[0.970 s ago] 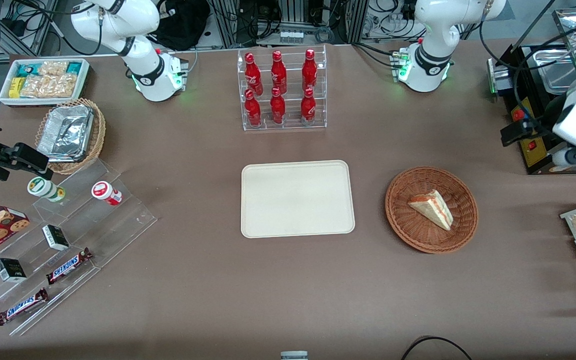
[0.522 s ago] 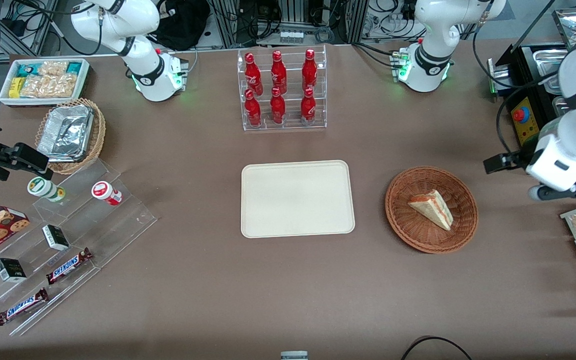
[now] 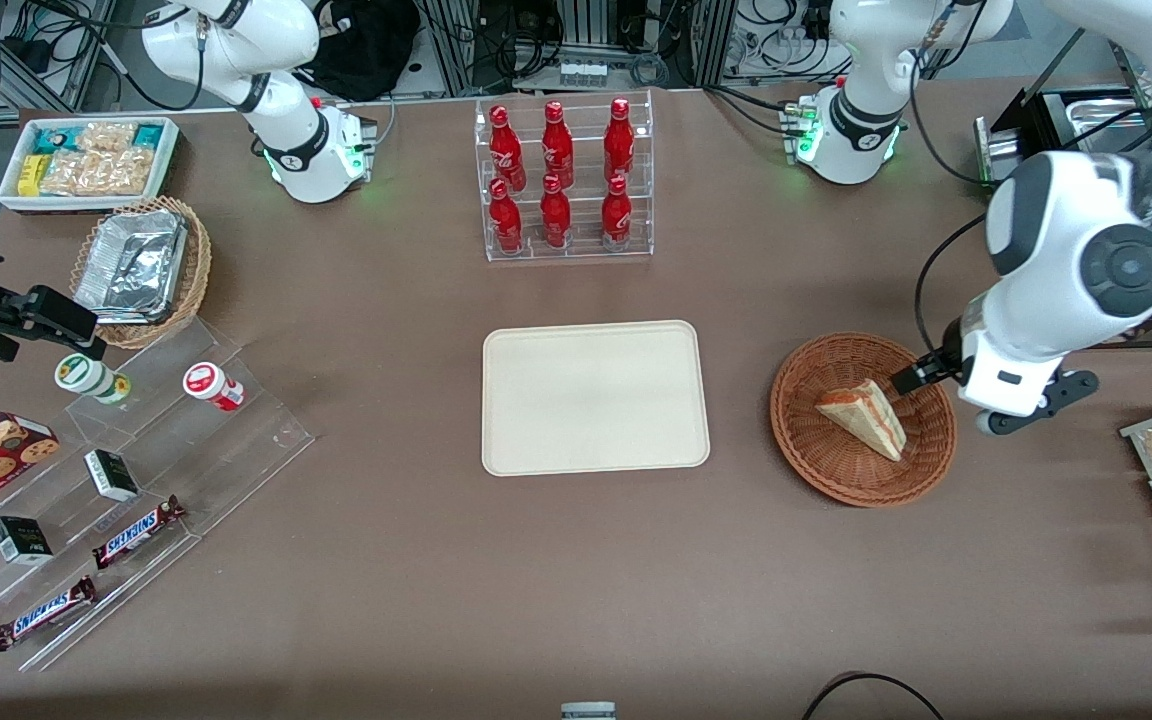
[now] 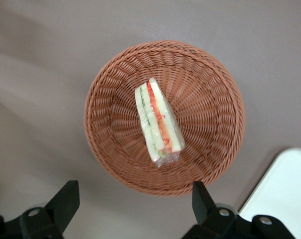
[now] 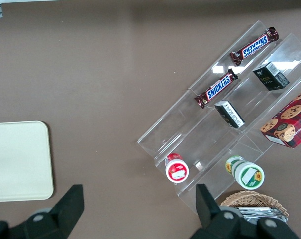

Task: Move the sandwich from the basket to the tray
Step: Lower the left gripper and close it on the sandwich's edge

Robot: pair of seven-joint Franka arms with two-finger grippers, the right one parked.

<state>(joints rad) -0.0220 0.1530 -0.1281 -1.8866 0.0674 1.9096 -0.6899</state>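
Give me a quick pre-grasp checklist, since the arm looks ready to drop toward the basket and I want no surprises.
1. Gripper open: ok, fingers spread wide.
2. Gripper position: not ok yet, high above the basket rim, off to one side of the sandwich.
3. Sandwich reachable: ok, lies alone in the basket, on its side.
4. Finger alignment with the sandwich's long edges: cannot tell.
5. Tray ready: ok, nothing on it, beside the basket.
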